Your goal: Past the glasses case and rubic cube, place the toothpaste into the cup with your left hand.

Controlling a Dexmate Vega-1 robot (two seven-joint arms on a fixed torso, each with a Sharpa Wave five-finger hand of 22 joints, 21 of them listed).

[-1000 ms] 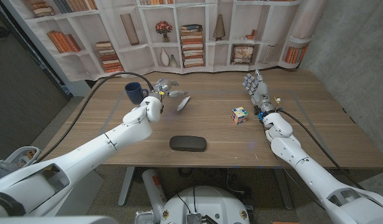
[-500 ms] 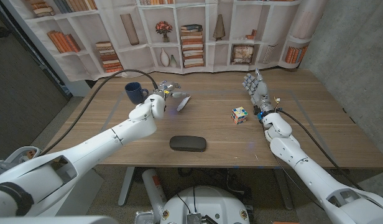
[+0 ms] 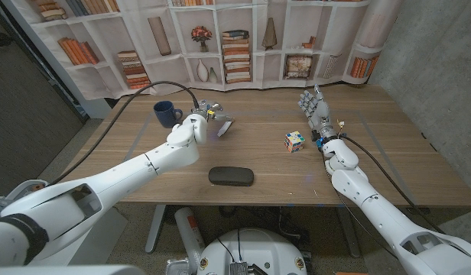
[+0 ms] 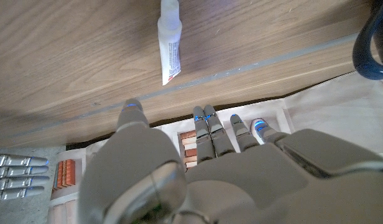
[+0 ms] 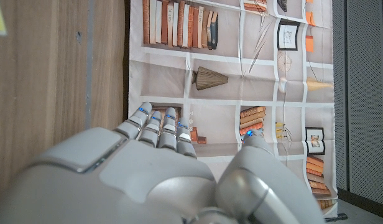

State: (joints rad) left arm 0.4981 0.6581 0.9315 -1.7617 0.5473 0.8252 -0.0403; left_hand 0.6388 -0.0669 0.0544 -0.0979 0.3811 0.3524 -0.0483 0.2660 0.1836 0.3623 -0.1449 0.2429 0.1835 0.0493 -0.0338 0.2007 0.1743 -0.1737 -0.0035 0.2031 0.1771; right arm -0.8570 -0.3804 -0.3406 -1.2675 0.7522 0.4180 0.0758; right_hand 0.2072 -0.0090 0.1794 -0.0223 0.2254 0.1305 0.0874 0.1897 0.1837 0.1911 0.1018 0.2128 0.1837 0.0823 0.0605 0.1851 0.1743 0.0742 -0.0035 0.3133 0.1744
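**Left hand poised beside toothpaste, nothing in its grasp**

While the toothpaste [image 3: 227,126] lies on the wooden table [image 3: 144,153], the left hand [image 3: 206,111] hangs just beside it on the cup's side, fingers spread apart and holding nothing. From the left wrist view the hand [image 4: 229,168] shows its palm with the fingers [image 4: 209,127] reaching out straight, and the toothpaste [image 4: 170,43] lies clear ahead of the fingertips, a white tube with its cap pointing away from the hand; whether any finger touches it cannot be told from the head view, but the wrist view shows a gap.

Taking the toothpaste as the landmark: the dark blue cup [image 3: 167,114] stands upright on the far side of the left hand from it, near the table's left part, with a black cable running past it. A slice of the cup's handle [image 4: 369,46] shows in the left wrist view. The black glasses case [image 3: 231,176] lies nearer the robot than the toothpaste, well apart from it. The rubic cube [image 3: 294,141] sits off to the robot's right of the toothpaste, also well apart.

The right hand [image 3: 315,108] stands beyond the rubic cube, further still from the toothpaste, fingers straight and slightly apart, gripping nothing. In the right wrist view its palm [image 5: 148,174] faces the camera, with a printed bookshelf backdrop [image 5: 241,74] behind.
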